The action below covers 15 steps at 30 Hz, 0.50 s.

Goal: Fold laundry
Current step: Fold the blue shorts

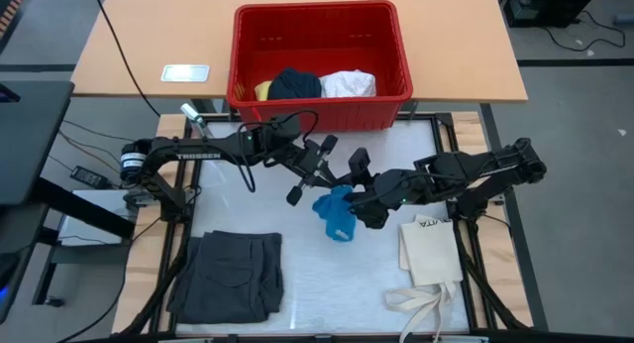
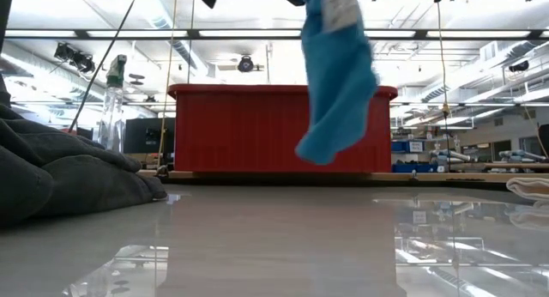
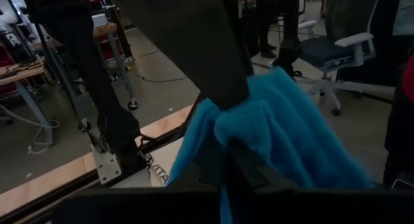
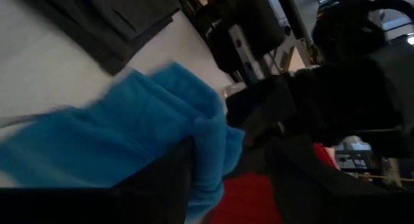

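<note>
A bright blue cloth [image 1: 336, 212] hangs over the middle of the table, clear of it; in the low view its lower end [image 2: 319, 149] dangles well above the surface. My left gripper [image 1: 332, 187] comes from the table's left and is shut on the cloth's top. My right gripper [image 1: 349, 197] comes from the right and is open, its fingers standing on either side of the same bunched top [image 4: 210, 143]. Folded dark grey shorts [image 1: 230, 274] lie flat at the near left. Yellow, navy and white pieces [image 1: 297, 85] lie in the red basket [image 1: 319, 26]. My left gripper pinches the bunched top of the blue cloth [image 3: 226, 123] between its two fingers, coming roughly level from the table's left. The cloth hangs below the hold, slack and lifted clear. My right gripper has one finger [image 4: 174, 169] against the cloth's bunched top [image 4: 217, 153], which drapes beside it; the other finger [image 4: 301, 169] stands apart.
The red basket stands at the far edge of the work mat. A flat cream tote bag [image 1: 429, 252] with long straps [image 1: 421, 308] lies at the near right. A spray bottle [image 2: 114, 108] stands at the far left. Bare mat lies under the hanging cloth.
</note>
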Available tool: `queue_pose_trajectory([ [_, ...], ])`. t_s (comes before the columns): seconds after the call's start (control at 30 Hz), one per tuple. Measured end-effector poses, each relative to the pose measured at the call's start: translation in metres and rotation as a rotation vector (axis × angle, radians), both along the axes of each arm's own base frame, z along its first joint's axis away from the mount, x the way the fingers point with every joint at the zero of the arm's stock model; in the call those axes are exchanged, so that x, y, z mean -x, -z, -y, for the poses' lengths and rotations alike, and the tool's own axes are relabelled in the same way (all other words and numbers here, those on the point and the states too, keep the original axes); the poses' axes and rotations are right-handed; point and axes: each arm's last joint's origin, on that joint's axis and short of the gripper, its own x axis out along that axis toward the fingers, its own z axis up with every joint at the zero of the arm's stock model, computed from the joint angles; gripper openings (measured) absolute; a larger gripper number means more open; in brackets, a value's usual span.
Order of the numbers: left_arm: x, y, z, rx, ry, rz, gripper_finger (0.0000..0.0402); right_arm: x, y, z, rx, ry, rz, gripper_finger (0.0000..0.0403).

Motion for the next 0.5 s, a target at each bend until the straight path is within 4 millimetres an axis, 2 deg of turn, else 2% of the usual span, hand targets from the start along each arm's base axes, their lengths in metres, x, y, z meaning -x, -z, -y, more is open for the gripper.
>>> queue_pose_trajectory([
  [0.33,0.0000,-0.0037,0.0008,0.027,0.036,0.025,0.0006,-0.0036,0.0018,0.0051,-0.102,0.027,0.007,0.0191],
  [0.5,0.0001,-0.0041,0.0008,0.028,0.044,0.029,0.0006,-0.0036,0.0021,0.0050,-0.119,0.012,0.001,0.0153],
])
